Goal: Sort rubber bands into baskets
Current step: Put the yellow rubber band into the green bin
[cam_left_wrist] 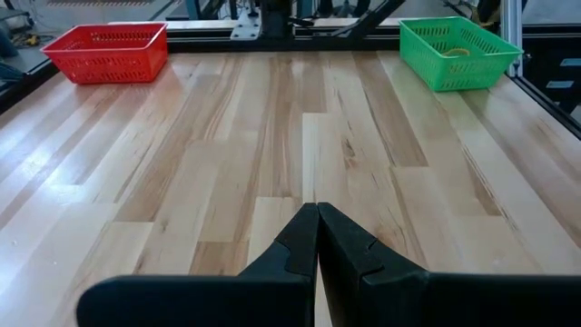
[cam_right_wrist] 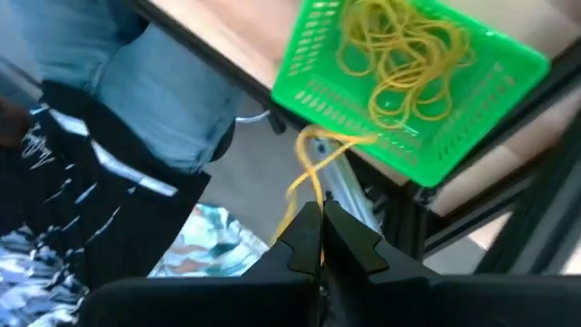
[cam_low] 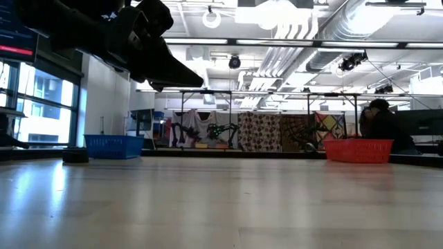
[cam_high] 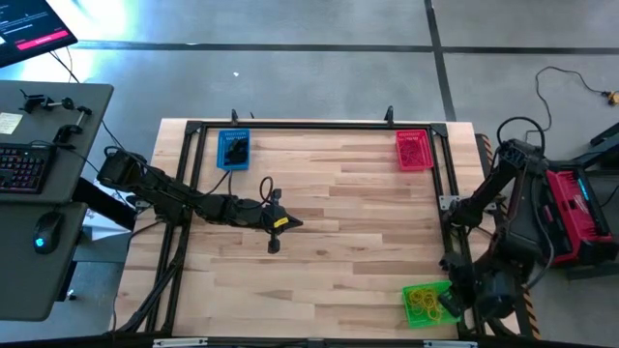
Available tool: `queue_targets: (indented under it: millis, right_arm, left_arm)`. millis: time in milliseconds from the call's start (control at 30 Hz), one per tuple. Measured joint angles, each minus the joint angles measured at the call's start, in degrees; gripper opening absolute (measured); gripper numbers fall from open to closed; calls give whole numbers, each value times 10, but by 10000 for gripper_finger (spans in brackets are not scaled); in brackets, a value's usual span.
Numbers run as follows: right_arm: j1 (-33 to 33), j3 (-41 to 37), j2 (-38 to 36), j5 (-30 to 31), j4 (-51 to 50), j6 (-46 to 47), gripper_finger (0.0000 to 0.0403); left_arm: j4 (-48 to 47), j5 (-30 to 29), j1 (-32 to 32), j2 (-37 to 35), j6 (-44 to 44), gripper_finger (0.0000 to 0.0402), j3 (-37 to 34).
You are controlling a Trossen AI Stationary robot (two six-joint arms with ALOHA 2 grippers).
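Note:
My right gripper [cam_right_wrist: 320, 213] is shut on a yellow rubber band [cam_right_wrist: 309, 173] just beside the green basket [cam_right_wrist: 427, 150], which holds several yellow bands [cam_right_wrist: 404, 64]. In the high view this gripper [cam_high: 450, 305] stands at the green basket's [cam_high: 410, 311] right side, near the table's near right corner. My left gripper [cam_left_wrist: 318, 232] is shut above mid-table with nothing visible between its fingers; it also shows in the high view [cam_high: 290, 224]. The blue basket [cam_high: 234, 152] with dark bands sits at the far left, and the red basket [cam_high: 414, 150] at the far right. My right gripper pinches the yellow rubber band's lower end [cam_right_wrist: 311, 195] between its two fingertips. The band runs from the fingers to the green basket's rim [cam_right_wrist: 338, 139], where its other end lies against the mesh wall. It curves loosely rather than running straight.
A black metal frame [cam_high: 445, 174] runs around the table's edges. A person in jeans [cam_right_wrist: 154, 82] stands just beyond the table's edge near the green basket. A red and black case [cam_high: 578, 208] lies on the floor at the right. A desk with a keyboard [cam_high: 24, 164] stands at the left.

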Motion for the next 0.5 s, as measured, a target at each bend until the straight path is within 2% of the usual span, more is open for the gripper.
queue_targets:
  millis: [233, 500]
  right_arm:
    - [2, -5, 3, 2, -46, 14, 0]
    - [-18, -45, 25, 0, 1, -25, 0]
  left_arm:
    - [0, 0, -2, 0, -7, 0, 0]
    - [0, 0, -2, 0, -5, 0, 0]
